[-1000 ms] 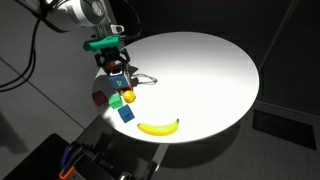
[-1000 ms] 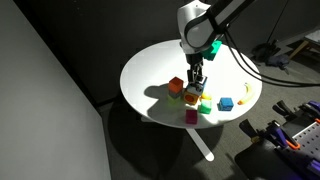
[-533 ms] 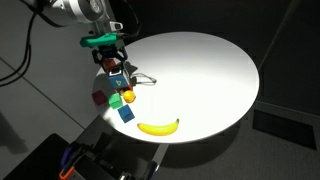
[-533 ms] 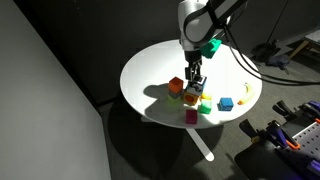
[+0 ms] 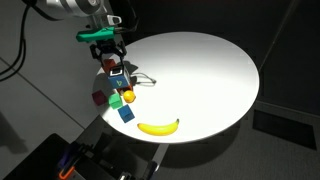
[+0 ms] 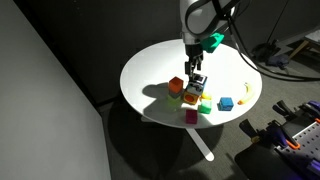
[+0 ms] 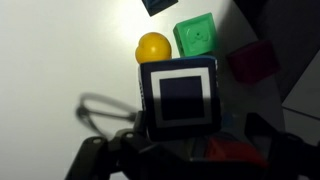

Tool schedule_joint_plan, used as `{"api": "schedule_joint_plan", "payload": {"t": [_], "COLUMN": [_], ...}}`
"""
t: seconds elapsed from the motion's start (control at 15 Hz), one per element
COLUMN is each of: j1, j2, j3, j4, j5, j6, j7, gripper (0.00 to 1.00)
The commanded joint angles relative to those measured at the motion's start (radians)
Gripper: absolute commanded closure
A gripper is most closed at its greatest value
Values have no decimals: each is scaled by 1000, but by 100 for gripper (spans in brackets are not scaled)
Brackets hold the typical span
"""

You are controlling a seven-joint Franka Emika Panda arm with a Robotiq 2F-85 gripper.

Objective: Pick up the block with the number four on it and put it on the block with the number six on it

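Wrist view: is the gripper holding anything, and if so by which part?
Nothing seems held. The jaws stand open, wider than the block with the number four, which rests free on the block with the number six.

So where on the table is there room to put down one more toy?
The wide white stretch of the table beyond the banana is bare all the way to its rim. It is crowded by the edge under the gripper, where the blocks sit bunched together.

Blue white-faced four block (image 7: pixel 180 95) upright atop reddish-orange six block (image 7: pixel 225 150).
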Motion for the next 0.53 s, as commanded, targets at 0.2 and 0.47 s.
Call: {"api": "schedule_joint_plan", "payload": {"t": [0.2, 0.47], "j1": [-17, -19], "j2": [-117, -170], "j3": [-14, -39], "j4": [-103, -157], "j5": [53, 41], "j6": [14, 5], "j7": [133, 212], "gripper": [0, 0]}}
